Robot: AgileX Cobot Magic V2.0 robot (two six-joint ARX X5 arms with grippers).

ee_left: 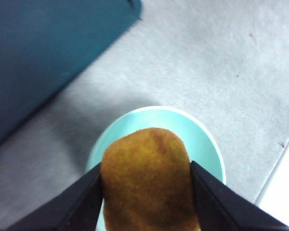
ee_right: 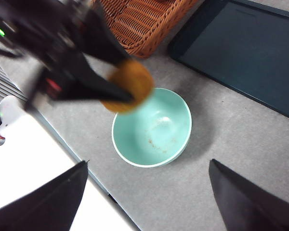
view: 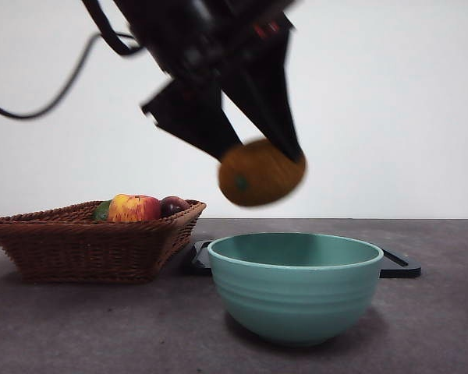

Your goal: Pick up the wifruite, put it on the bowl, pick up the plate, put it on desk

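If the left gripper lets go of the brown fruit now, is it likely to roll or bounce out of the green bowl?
The wifruite is oval with no flat side, so it will probably roll a little. It hangs in the left gripper above the bowl, whose deep curved walls should likely keep it inside. Its skin looks dull and fuzzy, so it probably grips well and is not slippery.

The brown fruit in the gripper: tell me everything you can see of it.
The wifruite is a small oval fruit with dull, fuzzy-looking brown skin, slightly motion-blurred. It hangs in the air, clamped on two sides by the black jaws of the left gripper, above the mint-green bowl and clear of its rim. Nothing but the jaws touches it. A small dark spot marks one end in the front view.
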